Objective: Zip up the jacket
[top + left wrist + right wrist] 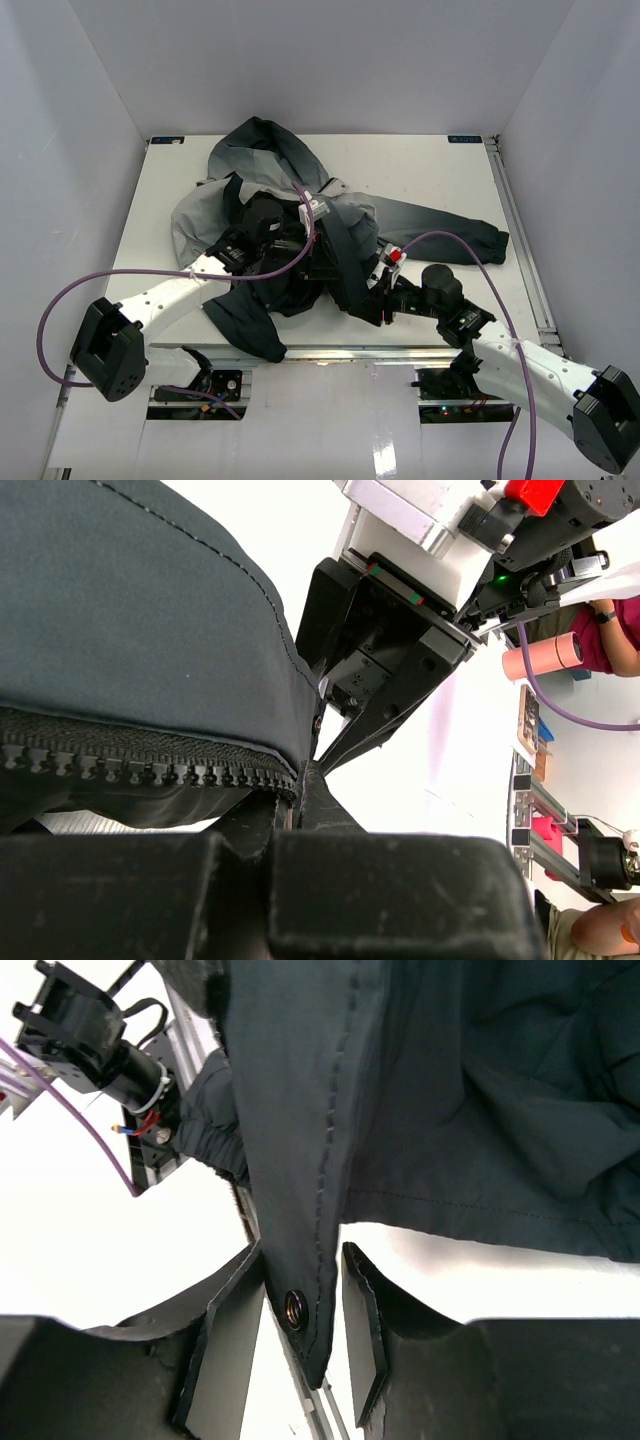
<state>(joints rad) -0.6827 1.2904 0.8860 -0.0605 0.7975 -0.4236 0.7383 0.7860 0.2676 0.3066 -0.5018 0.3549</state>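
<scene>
jacket (350, 215): grey-to-charcoal fade (black lining) | table (450, 170): white | cable (130, 272): purple

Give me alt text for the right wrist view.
A pointed corner of the dark charcoal fabric jacket, bearing a small round metal fastener, sits between the two black fingers of the right pincer. More dark folds fill the upper frame.
</scene>
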